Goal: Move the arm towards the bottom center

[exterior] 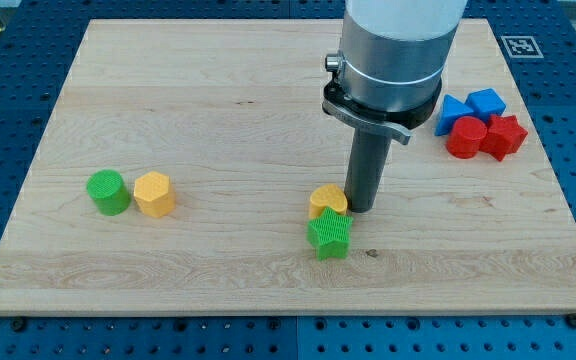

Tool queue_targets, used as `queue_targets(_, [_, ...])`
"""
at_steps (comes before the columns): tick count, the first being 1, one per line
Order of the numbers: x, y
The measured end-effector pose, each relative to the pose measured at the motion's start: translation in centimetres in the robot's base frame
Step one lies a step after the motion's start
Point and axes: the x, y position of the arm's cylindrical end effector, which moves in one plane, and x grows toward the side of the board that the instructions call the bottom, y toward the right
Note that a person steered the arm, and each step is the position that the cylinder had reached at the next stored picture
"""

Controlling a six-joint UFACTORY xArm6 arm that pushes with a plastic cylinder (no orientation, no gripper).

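My tip rests on the wooden board, right of centre and toward the view's bottom. It stands just right of a yellow heart-shaped block, touching or nearly touching it. A green star block lies directly below the yellow heart, against it, down and left of the tip. The arm's grey body rises above the rod to the view's top.
A green cylinder and a yellow hexagonal block sit side by side at the left. At the right edge cluster two blue blocks, a red cylinder and a red block. A marker tag lies off the board's top right corner.
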Motion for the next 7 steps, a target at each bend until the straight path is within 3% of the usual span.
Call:
queue_targets(3, [-6.5, -0.9])
queue_targets(4, [-8.1, -3.8])
queue_targets(7, [-9.4, -7.9])
